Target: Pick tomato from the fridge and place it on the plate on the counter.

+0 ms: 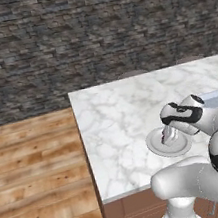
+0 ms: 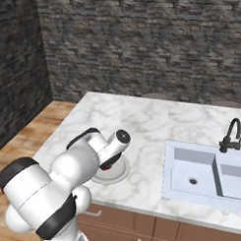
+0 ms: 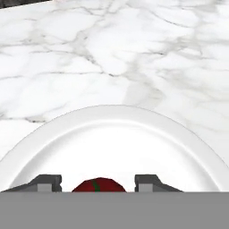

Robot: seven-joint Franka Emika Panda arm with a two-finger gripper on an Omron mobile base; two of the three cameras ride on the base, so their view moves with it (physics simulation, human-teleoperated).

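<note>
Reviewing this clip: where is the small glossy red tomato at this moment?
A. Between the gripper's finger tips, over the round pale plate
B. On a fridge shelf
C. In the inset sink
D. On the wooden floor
A: in the hand view the small glossy red tomato sits between the two dark finger tips of the gripper, with the round pale grey-white plate on the white marble counter curving right beyond it.
</note>
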